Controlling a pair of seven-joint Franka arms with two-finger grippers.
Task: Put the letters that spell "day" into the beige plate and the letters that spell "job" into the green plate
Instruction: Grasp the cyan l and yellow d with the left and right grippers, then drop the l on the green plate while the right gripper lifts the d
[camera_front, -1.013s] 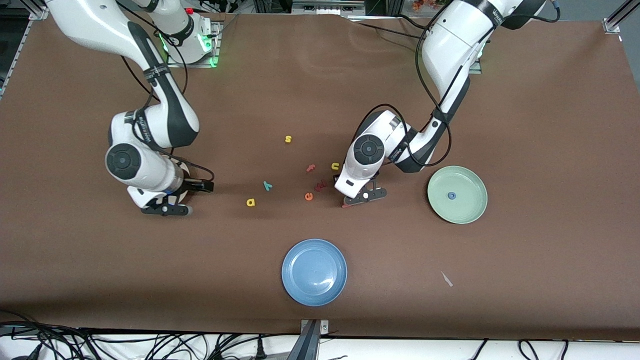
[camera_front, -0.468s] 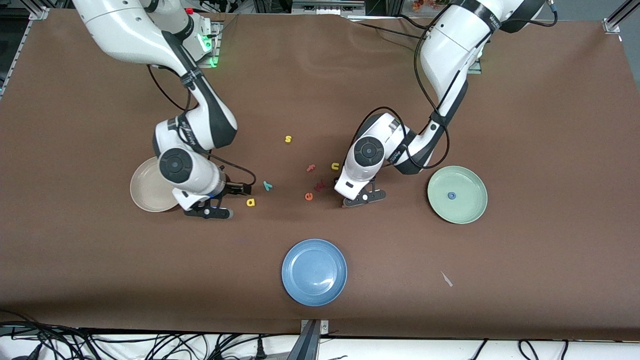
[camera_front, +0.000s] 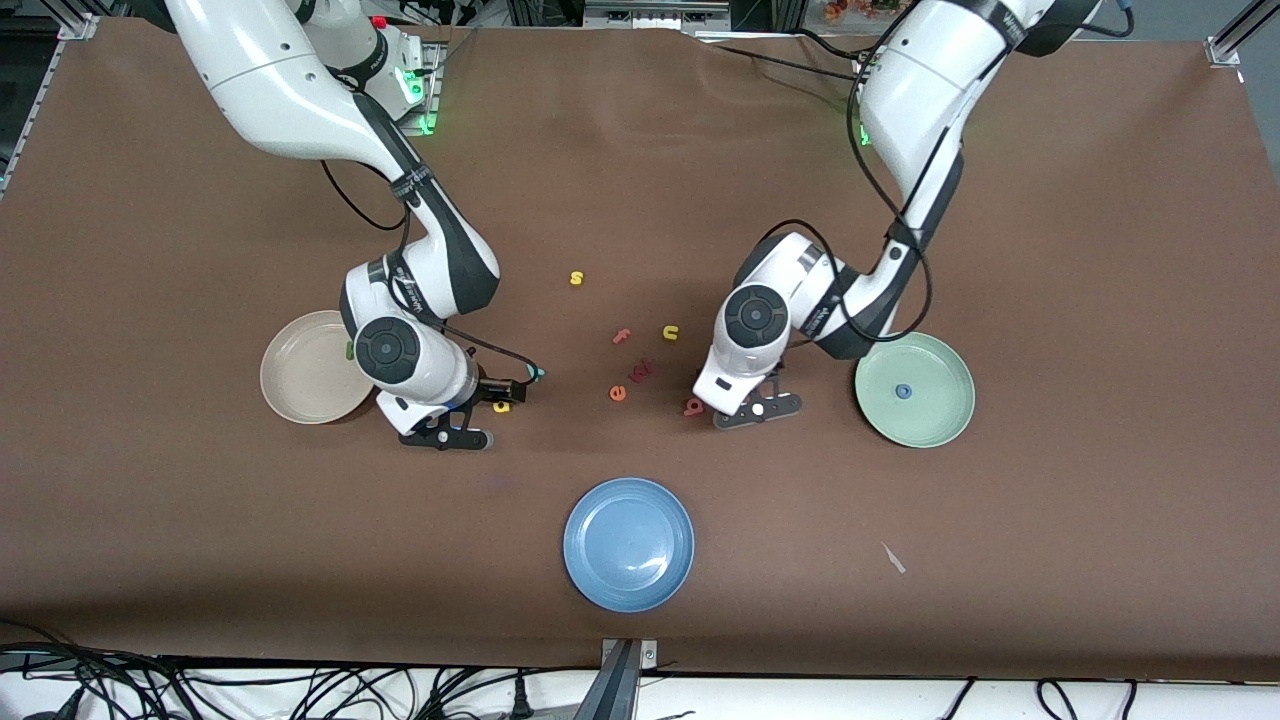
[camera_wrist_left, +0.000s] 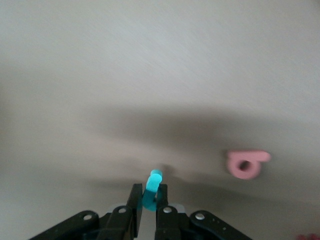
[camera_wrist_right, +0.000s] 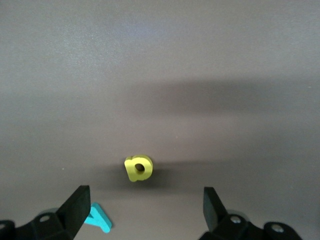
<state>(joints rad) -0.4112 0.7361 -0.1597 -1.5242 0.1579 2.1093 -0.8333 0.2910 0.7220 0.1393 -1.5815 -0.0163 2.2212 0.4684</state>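
Note:
My left gripper (camera_wrist_left: 148, 191) is shut on the light-blue "j" (camera_wrist_left: 154, 180), held just above the table beside the salmon "b" (camera_wrist_left: 245, 164) (camera_front: 692, 406). In the front view the left gripper (camera_front: 738, 405) is between the loose letters and the green plate (camera_front: 940, 425), which holds the blue "o" (camera_front: 903, 391). My right gripper (camera_wrist_right: 145, 200) (camera_front: 447, 432) is open over the table, with the yellow "a" (camera_wrist_right: 138, 168) (camera_front: 501, 406) just ahead of it. The teal "y" (camera_wrist_right: 97, 217) (camera_front: 540, 374) lies by one finger. The dark green "d" (camera_front: 350, 350) lies in the beige plate (camera_front: 295, 385).
Loose letters lie between the arms: a yellow "s" (camera_front: 576, 278), pink "f" (camera_front: 622, 336), yellow "u" (camera_front: 671, 332), reddish "w" (camera_front: 641, 370) and orange "e" (camera_front: 618, 393). A blue plate (camera_front: 628, 545) sits nearer the front camera, and a small scrap (camera_front: 893, 558) toward the left arm's end.
The left gripper shut on the "j" and shifted toward the green plate, uncovering the "b". The right arm swung from over the beige plate to the "a" and "y".

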